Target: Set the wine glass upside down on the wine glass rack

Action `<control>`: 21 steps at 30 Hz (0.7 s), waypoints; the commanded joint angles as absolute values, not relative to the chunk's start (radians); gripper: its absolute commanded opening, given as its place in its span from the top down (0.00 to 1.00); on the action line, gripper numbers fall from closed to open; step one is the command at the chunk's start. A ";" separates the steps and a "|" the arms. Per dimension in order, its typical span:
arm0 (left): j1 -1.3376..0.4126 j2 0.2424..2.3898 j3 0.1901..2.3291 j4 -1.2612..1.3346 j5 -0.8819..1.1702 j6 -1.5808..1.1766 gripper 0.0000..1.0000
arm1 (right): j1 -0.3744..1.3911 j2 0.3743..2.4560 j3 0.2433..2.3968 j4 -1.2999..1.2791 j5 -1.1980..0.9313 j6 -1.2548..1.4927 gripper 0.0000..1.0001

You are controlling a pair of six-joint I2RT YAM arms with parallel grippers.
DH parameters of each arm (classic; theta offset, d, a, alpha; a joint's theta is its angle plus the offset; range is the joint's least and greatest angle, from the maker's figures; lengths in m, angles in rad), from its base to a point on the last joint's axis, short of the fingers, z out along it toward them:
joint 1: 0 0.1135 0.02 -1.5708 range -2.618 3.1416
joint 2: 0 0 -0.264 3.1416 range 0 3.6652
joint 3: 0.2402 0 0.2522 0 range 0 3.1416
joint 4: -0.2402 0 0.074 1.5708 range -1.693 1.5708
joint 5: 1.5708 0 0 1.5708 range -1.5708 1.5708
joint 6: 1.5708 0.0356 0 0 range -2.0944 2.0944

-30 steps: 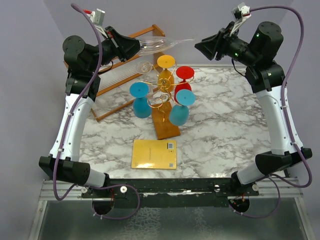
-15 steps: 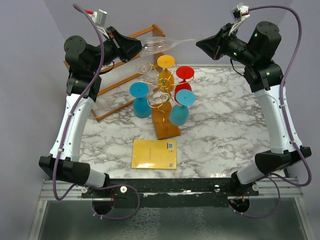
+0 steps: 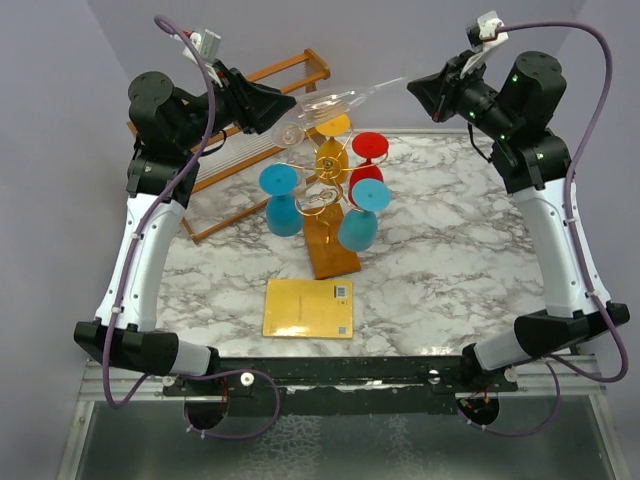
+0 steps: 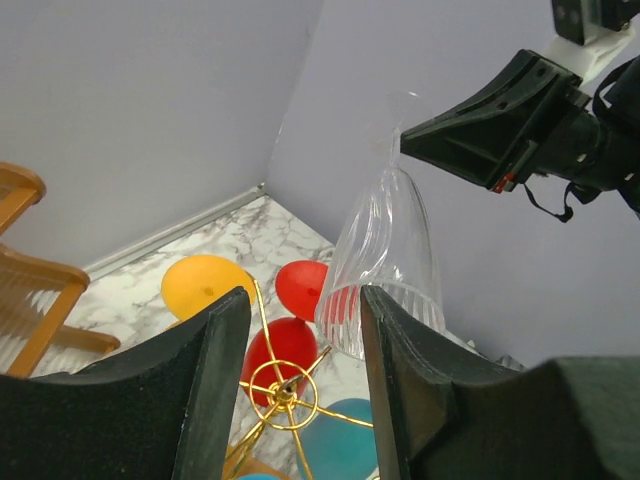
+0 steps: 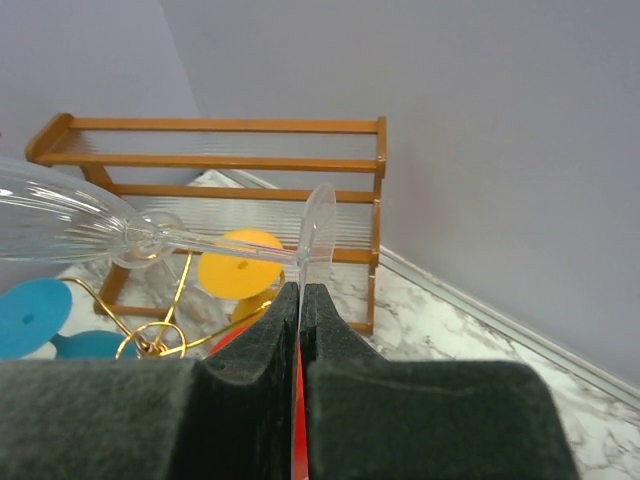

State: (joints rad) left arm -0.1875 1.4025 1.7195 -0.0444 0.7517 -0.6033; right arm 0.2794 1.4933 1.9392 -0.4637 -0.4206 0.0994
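The clear wine glass (image 3: 335,100) lies almost level in the air above the rack, bowl to the left and foot to the right. My right gripper (image 3: 412,92) is shut on the edge of its foot disc (image 5: 318,235); in the right wrist view (image 5: 300,290) the stem and bowl (image 5: 60,220) run off to the left. My left gripper (image 3: 290,108) is open, and the ribbed bowl (image 4: 385,250) sits just ahead of its jaws (image 4: 300,330), against the right finger (image 4: 400,340). The gold wire rack (image 3: 318,190) stands on its brown wooden base (image 3: 333,250) below, and its centre ring shows in the left wrist view (image 4: 283,385).
Blue (image 3: 280,195), yellow (image 3: 332,140), red (image 3: 368,160) and teal (image 3: 360,215) glasses hang upside down on the rack, with a clear one (image 3: 290,132) among them. A slatted wooden shelf (image 3: 240,150) stands at the back left. A yellow flat box (image 3: 308,308) lies near the front.
The glass has shifted right with my right gripper. My left gripper has opened off the bowl.
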 commanded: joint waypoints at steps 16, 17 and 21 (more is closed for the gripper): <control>-0.183 1.334 1.832 -0.332 0.489 -0.184 0.26 | 0.281 1.309 1.955 -0.888 -0.780 -0.622 0.99; -0.183 1.335 1.829 -0.331 0.488 -0.182 0.26 | 0.284 1.306 1.950 -0.909 -0.788 -0.642 0.99; -0.173 1.335 1.817 -0.327 0.486 -0.173 0.25 | 0.324 1.289 1.920 -0.960 -0.777 -0.710 0.99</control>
State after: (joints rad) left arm -0.1841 1.3472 1.8114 -0.3267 0.5159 -0.2039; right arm 0.2874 1.3060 1.9305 -0.8402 -0.7200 -0.5831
